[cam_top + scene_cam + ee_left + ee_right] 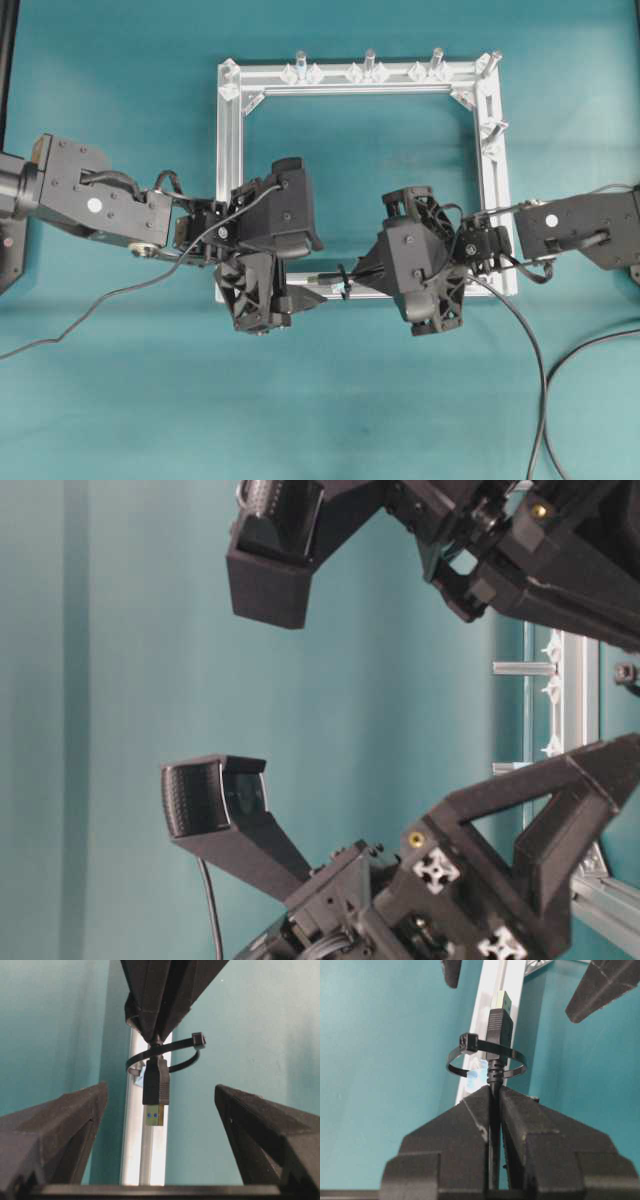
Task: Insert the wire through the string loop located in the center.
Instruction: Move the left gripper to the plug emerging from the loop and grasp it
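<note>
The string loop (487,1062) is a thin black ring standing on the aluminium rail (487,990), with a pale blue bit at its base. The wire (494,1110) runs up between the fingers of my right gripper (493,1091), which is shut on it just behind the loop. Its black plug (499,1025) has passed through the ring, and the silvery tip (155,1115) points at my left gripper (161,1089). That gripper is open, with a finger (65,1125) wide on each side of the plug and not touching it. From overhead, the loop (345,280) sits between the left gripper (312,270) and the right gripper (362,275).
The square aluminium frame (230,150) lies on the teal table, with silver posts (369,62) along its far rail. Thicker dark arm cables trail over the table at the left (100,300) and at the right (540,400).
</note>
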Available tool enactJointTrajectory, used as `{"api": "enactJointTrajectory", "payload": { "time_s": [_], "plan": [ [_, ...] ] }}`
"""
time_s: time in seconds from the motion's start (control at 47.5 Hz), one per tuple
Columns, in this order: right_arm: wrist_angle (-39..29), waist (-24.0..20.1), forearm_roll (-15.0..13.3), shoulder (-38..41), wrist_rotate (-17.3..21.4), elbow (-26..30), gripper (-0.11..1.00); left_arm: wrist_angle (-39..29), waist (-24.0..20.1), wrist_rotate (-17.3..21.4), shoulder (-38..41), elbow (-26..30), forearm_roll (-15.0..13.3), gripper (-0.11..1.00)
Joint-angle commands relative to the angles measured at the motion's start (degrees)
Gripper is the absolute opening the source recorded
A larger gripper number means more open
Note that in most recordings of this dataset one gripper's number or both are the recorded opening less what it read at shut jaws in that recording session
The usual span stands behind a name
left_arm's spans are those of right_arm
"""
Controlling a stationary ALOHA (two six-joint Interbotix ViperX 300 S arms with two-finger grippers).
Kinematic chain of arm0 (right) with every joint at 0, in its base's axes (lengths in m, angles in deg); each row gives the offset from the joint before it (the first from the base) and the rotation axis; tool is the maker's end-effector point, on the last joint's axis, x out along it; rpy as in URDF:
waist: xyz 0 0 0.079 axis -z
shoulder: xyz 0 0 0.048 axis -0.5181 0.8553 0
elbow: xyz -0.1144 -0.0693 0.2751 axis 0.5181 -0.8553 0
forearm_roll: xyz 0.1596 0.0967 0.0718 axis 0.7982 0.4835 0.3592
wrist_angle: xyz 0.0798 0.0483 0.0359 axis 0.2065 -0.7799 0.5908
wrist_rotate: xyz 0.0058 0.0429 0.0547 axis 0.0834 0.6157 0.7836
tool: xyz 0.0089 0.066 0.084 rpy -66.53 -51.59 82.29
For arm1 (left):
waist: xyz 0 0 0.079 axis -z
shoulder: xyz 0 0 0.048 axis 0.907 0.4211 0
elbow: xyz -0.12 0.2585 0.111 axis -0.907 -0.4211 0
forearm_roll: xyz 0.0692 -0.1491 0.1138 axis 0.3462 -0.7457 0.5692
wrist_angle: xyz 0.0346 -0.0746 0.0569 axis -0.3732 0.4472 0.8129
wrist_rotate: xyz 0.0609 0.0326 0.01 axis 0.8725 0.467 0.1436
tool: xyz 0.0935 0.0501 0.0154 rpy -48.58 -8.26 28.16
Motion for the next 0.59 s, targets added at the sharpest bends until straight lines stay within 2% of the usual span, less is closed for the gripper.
{"api": "enactJointTrajectory", "payload": {
  "time_s": [0.0,0.569],
  "plan": [
    [0.62,0.09,-0.18,-0.7,-0.09,1.05,0.07,0.18,0.18,-0.53,-0.62,1.14,-0.09,0.9],
    [1.14,0.26,-0.18,-0.7,-0.09,1.23,0.07,1.14,0.26,-0.26,4.39,1.32,0.26,0.89]
  ]
}}
